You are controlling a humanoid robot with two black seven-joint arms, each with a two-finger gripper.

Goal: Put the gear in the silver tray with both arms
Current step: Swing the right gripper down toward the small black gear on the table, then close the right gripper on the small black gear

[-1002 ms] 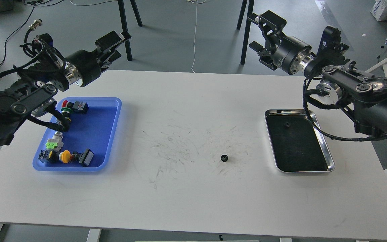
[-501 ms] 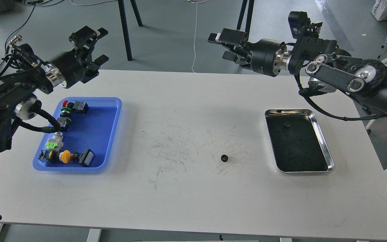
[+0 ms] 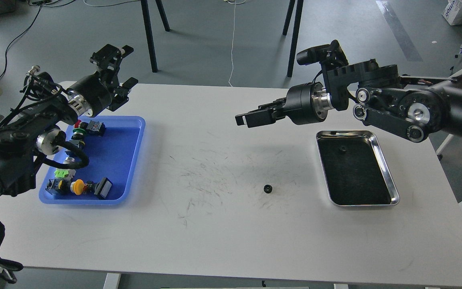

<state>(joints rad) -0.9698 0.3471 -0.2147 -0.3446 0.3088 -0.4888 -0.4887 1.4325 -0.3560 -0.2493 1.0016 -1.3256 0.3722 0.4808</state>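
Note:
A small black gear (image 3: 268, 188) lies on the white table, right of centre. The silver tray (image 3: 394, 192) sits to its right, with one small dark gear (image 3: 342, 149) inside near its far end. My right gripper (image 3: 249, 117) hangs above the table, left of the tray and well behind and above the loose gear. It points left, its fingers are wide apart, and it holds nothing. My left gripper (image 3: 119, 68) is open and empty, raised above the far corner of the blue tray.
A blue plastic tray (image 3: 134, 160) at the left holds several coloured push-buttons and switches. Chair or stand legs (image 3: 149, 36) stand on the floor behind the table. The table's front edge runs along the bottom.
My right arm swung left and down, from behind the table to above it, left of the silver tray. My left gripper turned and shifted slightly right. The gears and trays stayed put.

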